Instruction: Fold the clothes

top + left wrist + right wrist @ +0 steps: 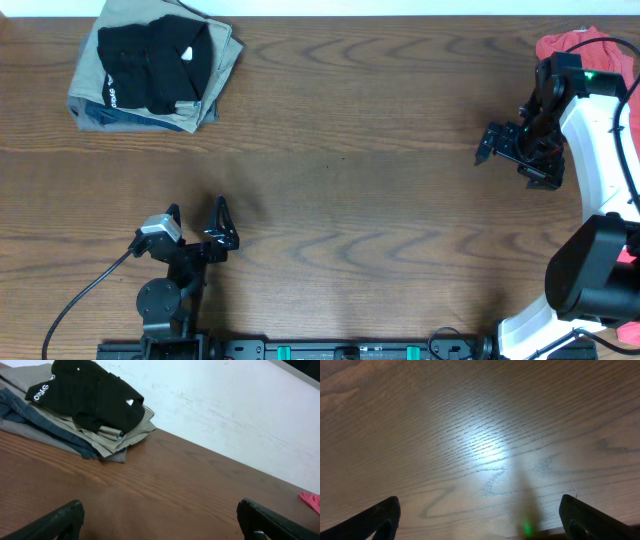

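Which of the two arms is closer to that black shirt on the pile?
Left. The left fingers, open, are in front of the black shirt on the same side; the right fingers are far across the table near its right edge.

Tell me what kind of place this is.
Probably a robotics lab bench: a brown wood-grain table, the black left gripper and right gripper, a folded black collared shirt atop stacked khaki trousers.

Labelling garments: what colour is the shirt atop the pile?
The shirt is black with white lettering; left wrist view.
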Tool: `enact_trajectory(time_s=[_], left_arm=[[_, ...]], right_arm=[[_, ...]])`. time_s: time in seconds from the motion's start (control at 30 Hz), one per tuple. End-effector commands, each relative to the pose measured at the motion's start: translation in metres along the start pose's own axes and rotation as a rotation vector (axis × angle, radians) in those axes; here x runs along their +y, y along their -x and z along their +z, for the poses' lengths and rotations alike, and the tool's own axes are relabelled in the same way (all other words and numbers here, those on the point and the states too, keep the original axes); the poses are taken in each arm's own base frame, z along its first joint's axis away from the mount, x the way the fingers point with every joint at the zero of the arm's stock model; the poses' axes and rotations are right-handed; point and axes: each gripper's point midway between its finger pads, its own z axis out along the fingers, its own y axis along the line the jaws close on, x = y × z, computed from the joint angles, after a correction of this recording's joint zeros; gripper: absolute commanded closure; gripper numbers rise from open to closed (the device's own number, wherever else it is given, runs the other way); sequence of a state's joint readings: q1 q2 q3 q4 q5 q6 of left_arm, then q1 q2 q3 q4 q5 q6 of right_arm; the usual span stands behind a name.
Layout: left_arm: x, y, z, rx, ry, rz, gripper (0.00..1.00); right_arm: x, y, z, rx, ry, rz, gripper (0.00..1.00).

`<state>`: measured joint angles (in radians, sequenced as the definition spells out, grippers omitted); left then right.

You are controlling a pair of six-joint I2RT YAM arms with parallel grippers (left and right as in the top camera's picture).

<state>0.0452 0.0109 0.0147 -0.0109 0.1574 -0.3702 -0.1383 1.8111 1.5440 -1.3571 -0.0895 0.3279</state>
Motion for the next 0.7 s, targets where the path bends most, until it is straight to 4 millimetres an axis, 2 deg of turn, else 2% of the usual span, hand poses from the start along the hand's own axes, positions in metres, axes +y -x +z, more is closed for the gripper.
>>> enact_trajectory(time_s=[0.0,0.47,0.57,0.67], left_arm=[[0.005,-0.014,0.0,0.047,0.011,-0.007,0.02],[0.005,-0.014,0.0,0.047,0.011,-0.007,0.02],[0.005,-0.014,0.0,0.047,0.011,-0.007,0.02],[0.005,-0.014,0.0,0.047,0.011,-0.007,0.02]], right_arm=[[0.001,0.002,-0.007,-0.025,0.005,-0.014,0.01],[0.003,0.001,-0.009,-0.03,0.006,-0.022,0.01],[0.011,-0.003,-0.019,-0.064,0.017,-0.048,0.01],[0.026,-0.014,-0.042,-0.138,0.045,-0.104,0.01]])
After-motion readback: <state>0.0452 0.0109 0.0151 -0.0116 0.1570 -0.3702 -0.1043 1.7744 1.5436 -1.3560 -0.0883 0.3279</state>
